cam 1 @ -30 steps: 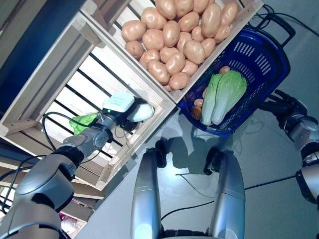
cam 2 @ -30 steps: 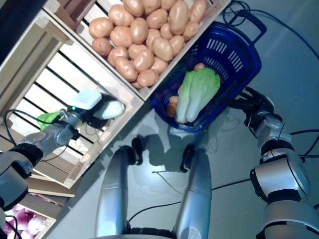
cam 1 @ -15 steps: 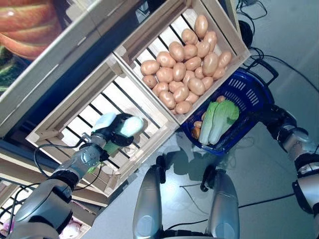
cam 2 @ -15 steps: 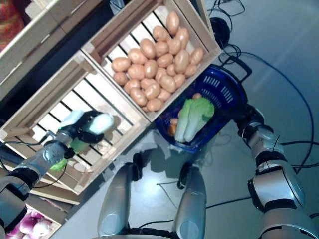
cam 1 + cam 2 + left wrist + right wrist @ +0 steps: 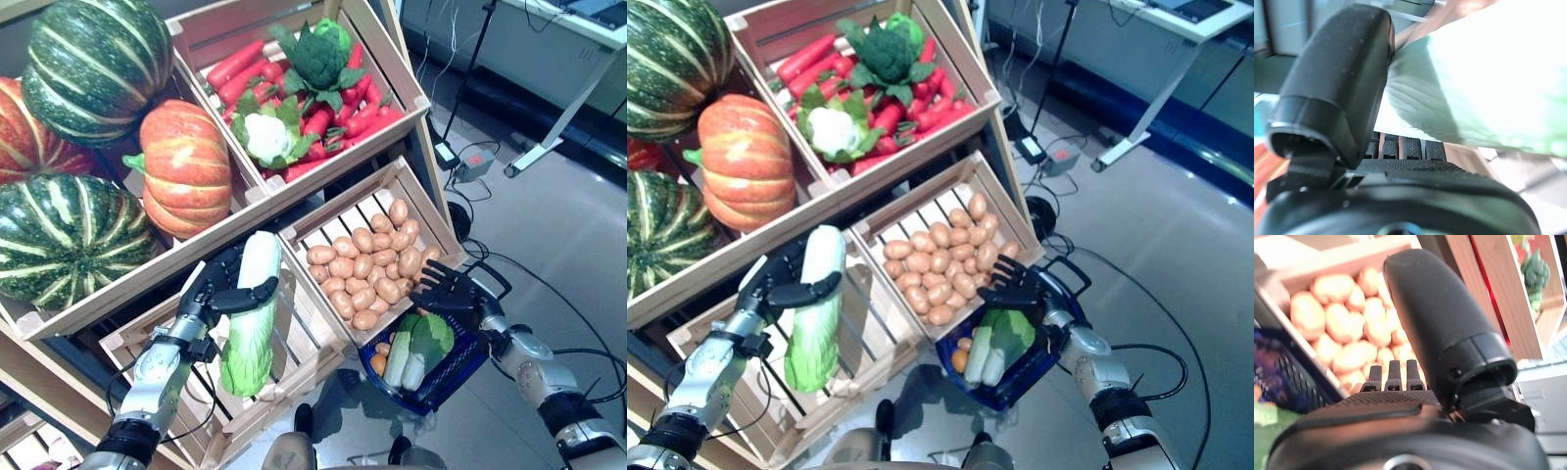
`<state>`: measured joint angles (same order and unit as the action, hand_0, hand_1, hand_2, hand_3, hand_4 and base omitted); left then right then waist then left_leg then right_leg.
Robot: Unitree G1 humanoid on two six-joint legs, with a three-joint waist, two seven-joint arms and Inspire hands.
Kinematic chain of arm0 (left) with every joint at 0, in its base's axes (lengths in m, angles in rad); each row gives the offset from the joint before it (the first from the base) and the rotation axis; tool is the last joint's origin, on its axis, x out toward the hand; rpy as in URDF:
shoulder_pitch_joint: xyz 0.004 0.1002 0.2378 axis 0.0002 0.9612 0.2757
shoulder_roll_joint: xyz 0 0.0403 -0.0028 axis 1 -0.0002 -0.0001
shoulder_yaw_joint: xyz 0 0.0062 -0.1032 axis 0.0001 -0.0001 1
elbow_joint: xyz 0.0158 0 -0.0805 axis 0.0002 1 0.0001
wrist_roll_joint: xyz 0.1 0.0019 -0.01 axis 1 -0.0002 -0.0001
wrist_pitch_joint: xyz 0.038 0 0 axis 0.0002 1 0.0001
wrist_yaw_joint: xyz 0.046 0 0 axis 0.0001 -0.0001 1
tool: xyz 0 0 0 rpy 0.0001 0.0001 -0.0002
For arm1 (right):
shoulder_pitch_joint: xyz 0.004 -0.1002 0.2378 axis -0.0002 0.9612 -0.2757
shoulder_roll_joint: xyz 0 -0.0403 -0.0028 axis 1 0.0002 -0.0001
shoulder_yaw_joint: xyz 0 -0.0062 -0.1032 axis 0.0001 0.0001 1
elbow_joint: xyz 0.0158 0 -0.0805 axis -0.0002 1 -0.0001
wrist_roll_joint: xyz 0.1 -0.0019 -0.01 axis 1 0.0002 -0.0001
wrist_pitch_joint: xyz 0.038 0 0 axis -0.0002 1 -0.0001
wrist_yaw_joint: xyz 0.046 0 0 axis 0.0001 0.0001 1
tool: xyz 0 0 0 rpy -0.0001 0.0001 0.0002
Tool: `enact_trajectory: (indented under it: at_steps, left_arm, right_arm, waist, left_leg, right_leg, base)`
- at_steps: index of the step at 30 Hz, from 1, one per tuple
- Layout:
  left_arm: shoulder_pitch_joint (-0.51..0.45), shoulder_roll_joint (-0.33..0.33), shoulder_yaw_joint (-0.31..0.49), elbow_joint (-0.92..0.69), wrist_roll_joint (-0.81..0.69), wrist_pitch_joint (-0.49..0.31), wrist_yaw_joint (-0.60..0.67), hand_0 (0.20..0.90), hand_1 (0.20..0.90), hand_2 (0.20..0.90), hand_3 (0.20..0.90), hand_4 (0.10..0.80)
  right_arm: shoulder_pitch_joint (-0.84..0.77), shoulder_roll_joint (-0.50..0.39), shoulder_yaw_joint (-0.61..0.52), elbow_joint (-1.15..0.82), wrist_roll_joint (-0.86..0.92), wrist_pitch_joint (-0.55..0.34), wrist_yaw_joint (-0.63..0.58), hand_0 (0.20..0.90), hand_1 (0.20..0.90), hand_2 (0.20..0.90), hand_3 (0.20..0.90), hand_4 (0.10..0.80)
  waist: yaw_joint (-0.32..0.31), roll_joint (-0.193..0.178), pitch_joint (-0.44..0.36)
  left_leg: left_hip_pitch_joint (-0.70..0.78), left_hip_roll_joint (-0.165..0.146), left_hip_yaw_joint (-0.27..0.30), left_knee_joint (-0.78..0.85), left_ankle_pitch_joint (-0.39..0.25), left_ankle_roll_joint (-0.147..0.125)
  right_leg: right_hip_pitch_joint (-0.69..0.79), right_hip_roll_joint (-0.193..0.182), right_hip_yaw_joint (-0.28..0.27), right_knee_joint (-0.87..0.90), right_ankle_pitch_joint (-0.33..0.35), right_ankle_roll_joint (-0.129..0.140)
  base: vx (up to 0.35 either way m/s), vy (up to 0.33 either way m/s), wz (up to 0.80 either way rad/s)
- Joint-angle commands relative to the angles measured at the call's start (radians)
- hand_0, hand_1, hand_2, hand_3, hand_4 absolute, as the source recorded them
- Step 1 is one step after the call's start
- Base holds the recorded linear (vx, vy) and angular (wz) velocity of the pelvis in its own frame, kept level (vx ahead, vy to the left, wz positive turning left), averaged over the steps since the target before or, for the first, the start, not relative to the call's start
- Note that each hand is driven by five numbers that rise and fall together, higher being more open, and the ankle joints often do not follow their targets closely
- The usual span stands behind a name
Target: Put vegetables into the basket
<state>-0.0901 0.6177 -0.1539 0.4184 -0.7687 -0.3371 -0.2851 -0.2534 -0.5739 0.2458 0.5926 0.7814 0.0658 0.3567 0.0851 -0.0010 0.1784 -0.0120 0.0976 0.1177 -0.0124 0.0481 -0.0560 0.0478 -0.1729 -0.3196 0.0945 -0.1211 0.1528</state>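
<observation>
We saw wooden crates with pumpkins above and potatoes lower. Our left hand held a long cabbage over the slatted crate, the fingers curled around it. The blue basket held two green vegetables. Our right hand was at the basket rim, fingers spread straight.
</observation>
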Motion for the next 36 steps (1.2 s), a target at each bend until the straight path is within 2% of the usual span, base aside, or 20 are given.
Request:
enact_trajectory:
  at_steps: [1, 8, 10, 18, 29, 36]
  left_arm:
    - [-0.112, 0.000, 0.050, -0.088, -0.128, -0.057, -0.091, 0.300, 0.300, 0.300, 0.300, 0.400]
    - [-0.209, -0.032, 0.004, -0.096, -0.155, -0.064, -0.106, 0.300, 0.300, 0.300, 0.300, 0.400]
    - [-0.231, -0.029, -0.005, -0.098, -0.177, -0.065, -0.126, 0.300, 0.300, 0.300, 0.300, 0.400]
    - [-0.281, -0.063, -0.031, -0.092, -0.232, -0.035, -0.137, 0.300, 0.300, 0.300, 0.300, 0.400]
    - [-0.294, -0.120, -0.071, -0.118, -0.273, -0.023, -0.180, 0.300, 0.300, 0.300, 0.300, 0.400]
    - [-0.319, -0.173, -0.121, -0.135, -0.293, 0.002, -0.204, 0.300, 0.300, 0.300, 0.300, 0.400]
  right_arm:
    - [-0.050, -0.028, 0.008, -0.084, -0.019, 0.015, 0.108, 0.900, 0.900, 0.900, 0.900, 0.800]
    - [-0.095, -0.024, 0.067, -0.198, -0.012, 0.123, 0.147, 0.900, 0.900, 0.900, 0.900, 0.800]
    - [-0.099, -0.036, 0.077, -0.221, 0.017, 0.158, 0.203, 0.900, 0.900, 0.900, 0.900, 0.800]
    - [-0.153, -0.015, 0.125, -0.232, 0.082, 0.195, 0.318, 0.900, 0.900, 0.900, 0.900, 0.800]
    - [-0.238, 0.001, 0.184, -0.292, 0.108, 0.224, 0.307, 0.900, 0.900, 0.900, 0.900, 0.800]
    - [-0.313, 0.073, 0.224, -0.271, 0.151, 0.241, 0.268, 0.900, 0.900, 0.900, 0.900, 0.800]
  waist:
    - [0.014, -0.020, -0.101]
    - [-0.011, -0.037, -0.128]
    - [-0.020, -0.041, -0.131]
    - [-0.025, -0.048, -0.138]
    - [-0.022, -0.058, -0.144]
    - [-0.012, -0.059, -0.141]
  left_leg:
    - [0.009, 0.021, -0.012, -0.075, 0.035, -0.050]
    - [0.030, 0.026, 0.000, -0.075, 0.022, -0.054]
    - [0.046, 0.027, 0.006, -0.075, 0.016, -0.052]
    - [0.085, 0.031, 0.012, -0.075, -0.001, -0.053]
    - [0.103, 0.042, 0.008, -0.075, -0.010, -0.059]
    - [0.115, 0.045, -0.001, -0.075, -0.015, -0.059]
  right_leg:
    - [0.010, -0.069, -0.012, -0.151, 0.211, 0.005]
    - [0.030, -0.063, -0.003, -0.170, 0.219, 0.012]
    - [0.041, -0.059, 0.004, -0.167, 0.215, 0.011]
    - [0.074, -0.050, 0.019, -0.172, 0.205, 0.009]
    - [0.094, -0.038, 0.031, -0.182, 0.199, 0.005]
    - [0.107, -0.037, 0.032, -0.180, 0.192, 0.001]
  base:
    - [0.044, -0.081, 0.01]
    - [0.015, -0.040, -0.01]
    - [0.032, -0.033, -0.04]
    - [0.028, -0.036, -0.01]
    - [0.020, -0.019, -0.02]
    - [0.004, -0.003, 0.00]
